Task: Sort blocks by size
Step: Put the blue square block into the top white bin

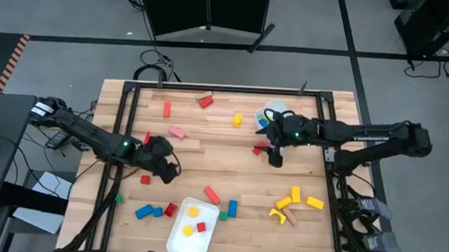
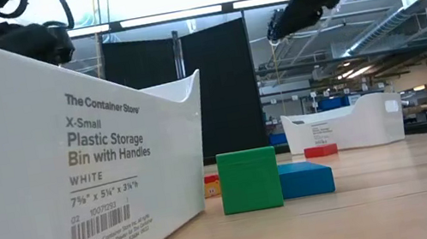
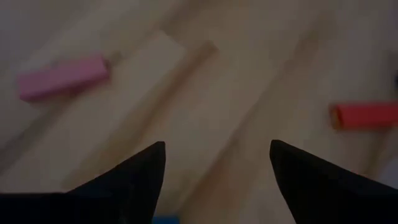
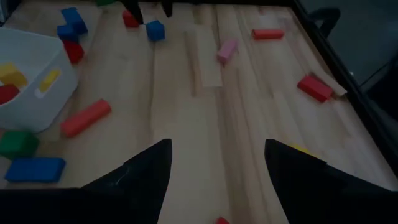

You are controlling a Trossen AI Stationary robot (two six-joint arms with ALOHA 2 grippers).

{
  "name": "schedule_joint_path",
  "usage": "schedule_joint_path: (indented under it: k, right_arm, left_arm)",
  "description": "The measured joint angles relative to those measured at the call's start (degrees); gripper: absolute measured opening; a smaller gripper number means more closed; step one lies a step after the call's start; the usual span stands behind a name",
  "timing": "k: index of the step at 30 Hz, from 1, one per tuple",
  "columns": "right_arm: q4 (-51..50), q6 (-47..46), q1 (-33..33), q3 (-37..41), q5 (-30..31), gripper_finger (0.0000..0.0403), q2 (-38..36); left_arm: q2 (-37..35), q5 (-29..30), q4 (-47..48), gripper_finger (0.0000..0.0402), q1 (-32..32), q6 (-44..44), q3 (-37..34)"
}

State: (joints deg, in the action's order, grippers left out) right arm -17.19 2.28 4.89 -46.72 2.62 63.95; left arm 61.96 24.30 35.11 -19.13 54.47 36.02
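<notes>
Light wood-plank worktop (image 1: 207, 152), grey floor around, black panel behind. Blocks (image 1: 211, 194) scattered across it, some in the white tray (image 1: 177, 236). Left gripper (image 1: 163, 158) fingers wide, empty, pink block (image 3: 62, 76) ahead. Right gripper (image 1: 274, 156) fingers apart, empty, red block (image 1: 260, 151) just beside.

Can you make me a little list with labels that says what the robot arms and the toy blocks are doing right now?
left gripper: open, empty, above bare wood near a pink block
right gripper: open, empty, over the table's middle right by a red block
front tray: white, holds yellow and red blocks
back tray: white, partly hidden by the right arm
yellow pieces: grouped at front right
loose blocks: red, blue and green ones scattered on the table
</notes>
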Motion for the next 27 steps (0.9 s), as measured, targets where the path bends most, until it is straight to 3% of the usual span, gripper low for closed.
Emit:
schedule_joint_path:
  k: [6, 13, 17, 21, 27]
  right_arm:
    - [-0.3, -1.1, -2.4, 0.0, 1.2, 0.0267, 0.2]
    - [-1.1, -1.7, -2.6, 0.0, 1.2, 0.0267, 0.2]
    - [-0.8, -1.7, -2.6, 0.0, 1.3, 0.0267, 0.2]
    - [0.4, -1.7, -2.6, 0.0, 1.4, 0.0268, 0.3]
    - [0.8, -2.3, -2.7, 0.0, 1.4, 0.0268, 0.3]
  left_arm:
    - [1.5, -6.1, 5.8, 0.0293, -1.1, -0.3, 3.0]
    - [5.0, -17.7, -0.3, 0.0293, -6.7, -7.6, 3.3]
    - [7.9, -16.9, 3.6, 0.0293, -8.5, -4.3, 3.4]
    - [8.3, -9.2, 10.4, 0.0293, -7.7, 3.4, 3.3]
    - [8.2, -7.4, 13.6, 0.0293, -5.6, 4.2, 3.3]
